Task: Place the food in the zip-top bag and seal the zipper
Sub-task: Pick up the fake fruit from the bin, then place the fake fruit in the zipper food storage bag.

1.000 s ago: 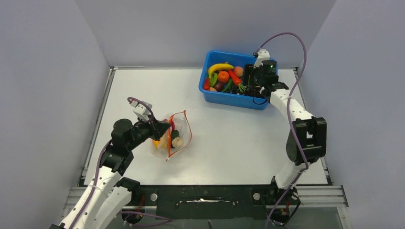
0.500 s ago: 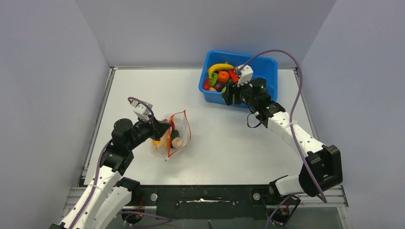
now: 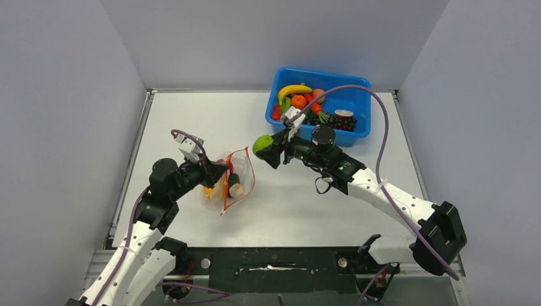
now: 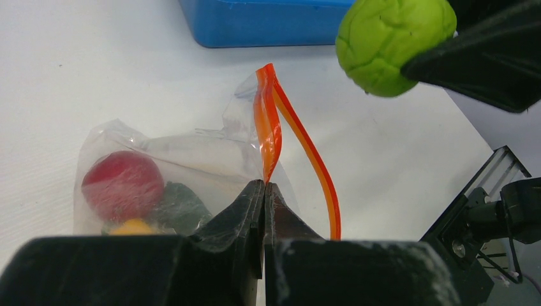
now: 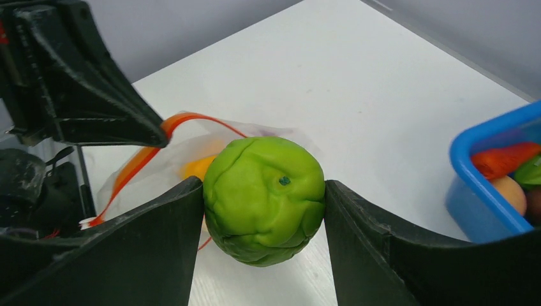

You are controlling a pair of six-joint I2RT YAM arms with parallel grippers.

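I'm clamping the green round fruit [image 5: 265, 201] in my right claw [image 5: 263, 210], hovering it near the zip-top bag [image 4: 191, 153], while my left claw [image 4: 263, 191] is pinching tight on the zipper [image 4: 268, 121]

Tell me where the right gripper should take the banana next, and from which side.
Best pinch the banana across the middle of its arc, coming straight down from above: it lies flat on top of the pile in the blue bin, its curve exposed, with other pieces close beside it. The right gripper is shut on the green fruit, so that goes first.
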